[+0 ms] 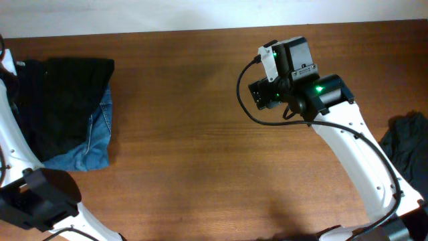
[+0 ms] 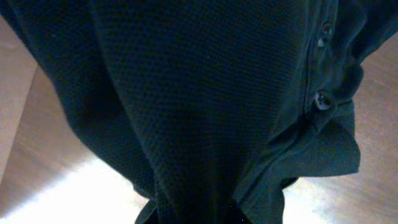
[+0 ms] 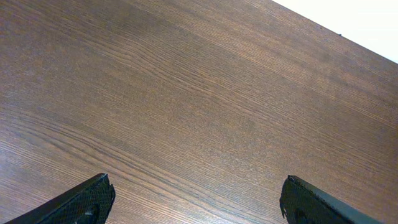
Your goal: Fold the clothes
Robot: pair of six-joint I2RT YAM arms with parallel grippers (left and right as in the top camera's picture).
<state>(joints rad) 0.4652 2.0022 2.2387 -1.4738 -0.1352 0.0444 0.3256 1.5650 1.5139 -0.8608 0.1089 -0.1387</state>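
**Counter** (image 1: 200,161): brown wood grain, seen in all three views.

**Pile of clothes** (image 1: 63,100): lies at the far-left end of the counter in the overhead view. A black garment (image 1: 67,94) lies on top. A blue denim piece (image 1: 97,144) shows beneath it along the right and lower edges.

**Second black garment** (image 1: 409,144): crumpled at the right edge of the counter, well apart from the pile and just beside the right arm (image 1: 354,154).

**Buttoned black fabric** (image 2: 205,93): fine knit weave that fills almost the whole left wrist view. It hangs in folds, with the counter showing behind it at the lower corners. Two dark buttons (image 2: 321,99) sit along a placket on the right side. The folds gather to a narrow point at the bottom centre. It cannot be told whether this is the top piece of the pile.

**Left tool**: the overhead view shows only the white left arm (image 1: 12,144) along the left edge, beside the pile. The tool is pressed together on cloth.

**Right tool** (image 3: 196,202): spread wide. Its two black fingers (image 3: 84,200) sit at the lower corners of the right wrist view, with only bare counter between them. In the overhead view it hangs over the upper middle of the counter, well apart from both lots of clothing.
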